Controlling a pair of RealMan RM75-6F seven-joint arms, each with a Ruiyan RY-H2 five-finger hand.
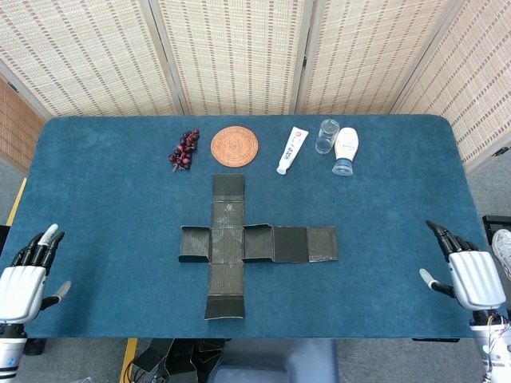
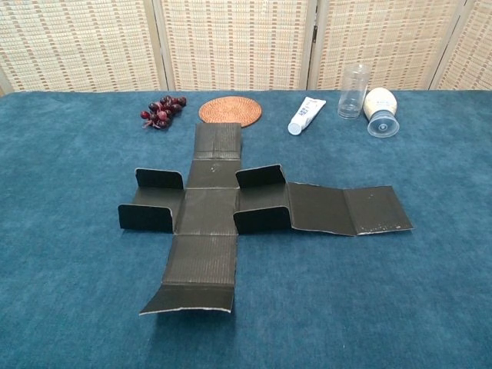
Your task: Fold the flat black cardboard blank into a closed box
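Observation:
The black cardboard blank (image 1: 239, 243) lies spread out in a cross shape at the middle of the blue table (image 1: 104, 191). In the chest view the blank (image 2: 223, 215) has small side flaps standing up left and right of its centre panel, and a long arm reaching right. My left hand (image 1: 24, 275) hovers at the table's front left corner, fingers apart, holding nothing. At the front right edge my right hand (image 1: 467, 267) is likewise spread and empty. Both hands are far from the blank. Neither hand shows in the chest view.
Along the far side stand a bunch of dark grapes (image 1: 184, 149), a round woven coaster (image 1: 234, 146), a white tube (image 1: 292, 150), a clear glass (image 1: 326, 136) and a white bottle lying down (image 1: 346, 150). Woven screens close off the back.

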